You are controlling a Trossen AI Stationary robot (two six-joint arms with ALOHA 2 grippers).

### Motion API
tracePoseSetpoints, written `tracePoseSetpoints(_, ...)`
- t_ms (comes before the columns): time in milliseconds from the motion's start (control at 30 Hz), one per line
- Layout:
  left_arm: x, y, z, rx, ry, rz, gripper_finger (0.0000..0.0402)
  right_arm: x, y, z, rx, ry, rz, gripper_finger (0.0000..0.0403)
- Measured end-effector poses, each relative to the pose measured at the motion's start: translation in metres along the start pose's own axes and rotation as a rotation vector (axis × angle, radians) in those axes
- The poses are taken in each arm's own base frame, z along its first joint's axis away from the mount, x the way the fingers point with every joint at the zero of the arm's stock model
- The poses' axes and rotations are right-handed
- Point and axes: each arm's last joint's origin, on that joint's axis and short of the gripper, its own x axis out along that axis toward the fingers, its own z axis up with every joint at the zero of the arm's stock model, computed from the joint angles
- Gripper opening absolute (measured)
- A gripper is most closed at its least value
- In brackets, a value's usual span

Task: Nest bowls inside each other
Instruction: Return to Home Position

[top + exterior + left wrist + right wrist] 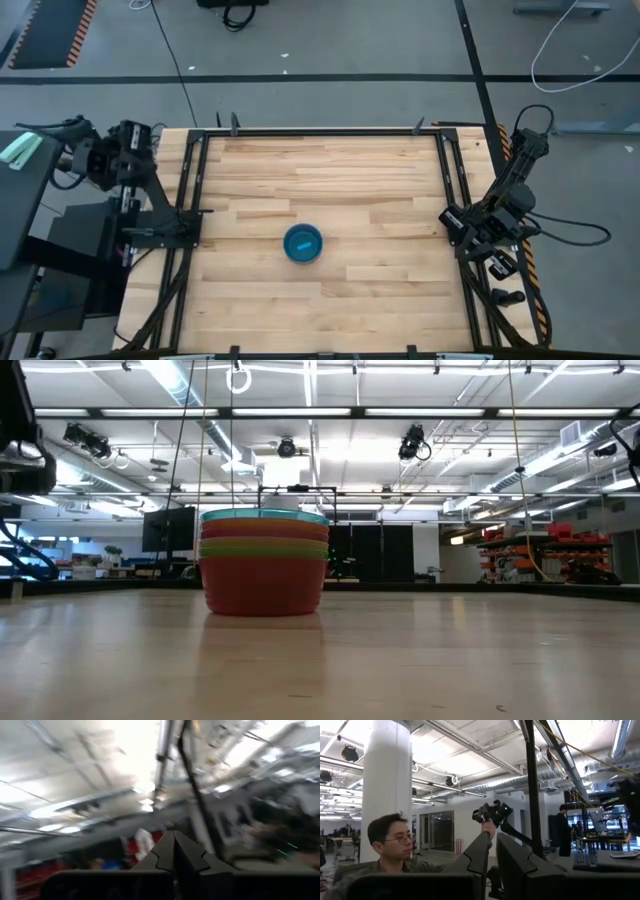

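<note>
The bowls [303,243] stand nested in one stack near the middle of the table, the bright blue one innermost on top. In the low view the bowl stack [263,565] rests on its orange outer bowl, with green, a reddish band and the blue rim above. My left gripper [173,840] is shut and empty, drawn back past the table's left edge and pointing up at the ceiling. My right gripper [493,842] is slightly open and empty, drawn back at the table's right edge. Neither is near the stack.
Black rails [190,215] frame the wooden table top [380,190] on its left and right sides. In the right wrist view a person [390,845] sits beyond the table with a hand raised, holding a dark device [492,812]; another person [563,835] stands farther off.
</note>
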Motion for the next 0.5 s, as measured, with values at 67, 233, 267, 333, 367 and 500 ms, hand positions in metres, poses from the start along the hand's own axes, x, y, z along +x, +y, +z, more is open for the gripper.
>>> tracePoseSetpoints(67,-0.007,0.002,-0.008,0.005,-0.015,0.062,0.0006,0.0,0.0,0.0,0.007,0.002,0.001,0.0048)
tracePoseSetpoints(233,-0.013,0.006,-0.015,-0.008,0.066,0.169,0.0011,0.0,0.0,-0.001,0.009,0.009,0.001,0.0048)
tracePoseSetpoints(267,-0.012,0.006,-0.015,-0.014,0.068,0.169,0.0015,0.0,0.0,-0.001,0.007,0.009,0.001,0.0048)
tracePoseSetpoints(333,-0.011,0.003,-0.015,-0.046,0.04,0.131,0.0022,0.0,0.0,-0.001,0.004,0.009,0.001,0.0048)
tracePoseSetpoints(367,-0.011,0.002,-0.014,-0.065,0.017,0.094,0.0023,0.0,0.0,-0.001,0.002,0.011,0.001,0.0048)
tracePoseSetpoints(500,-0.013,0.002,-0.011,-0.142,0.002,-0.126,0.0015,0.0,0.0,-0.003,-0.004,0.027,0.003,0.0048)
